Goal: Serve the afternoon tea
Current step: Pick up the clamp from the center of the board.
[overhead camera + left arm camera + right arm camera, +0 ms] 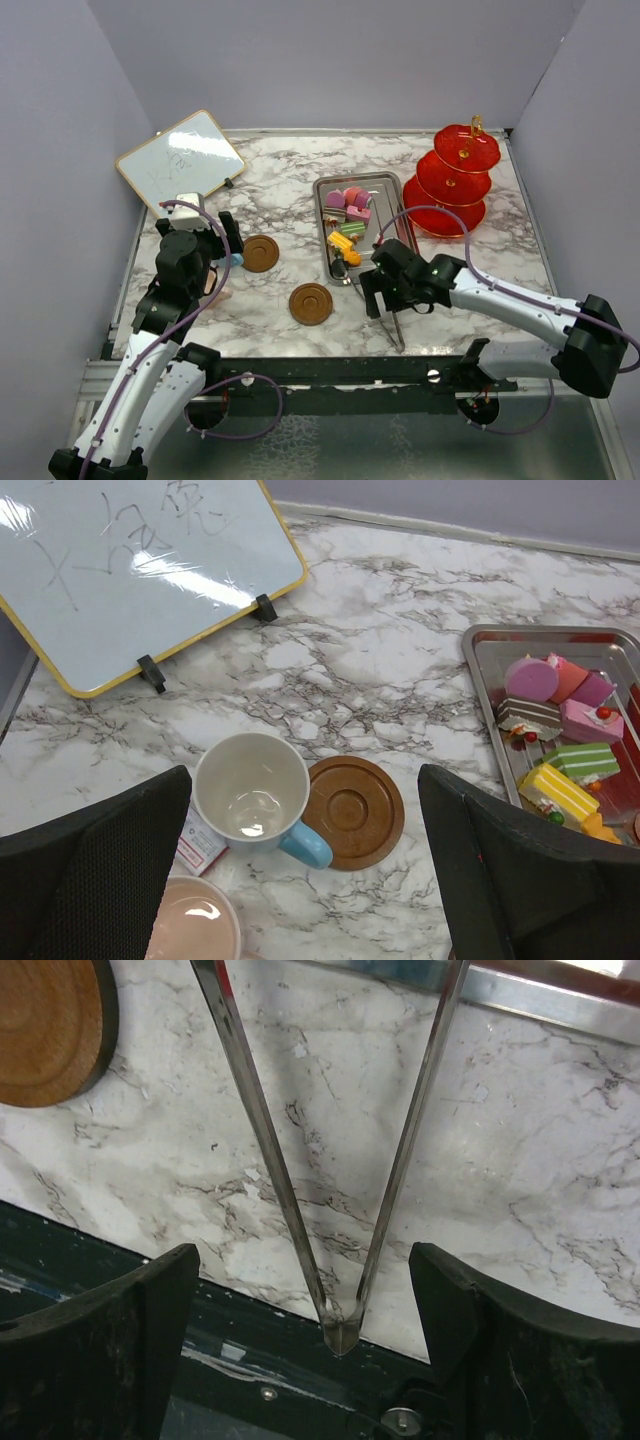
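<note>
The blue cup stands upright on the marble, its handle overlapping the edge of a brown saucer. The pink cup is just in front of it. My left gripper is open above both cups and holds nothing; it also shows in the top view. A second saucer lies nearer the front. Several cake pieces lie in the steel tray. The red three-tier stand is at the back right. My right gripper is open, straddling the hinge end of steel tongs without touching them.
A whiteboard leans at the back left. A small tea-bag packet lies beside the blue cup. The tongs reach to the table's front edge. Purple walls close in the left, back and right.
</note>
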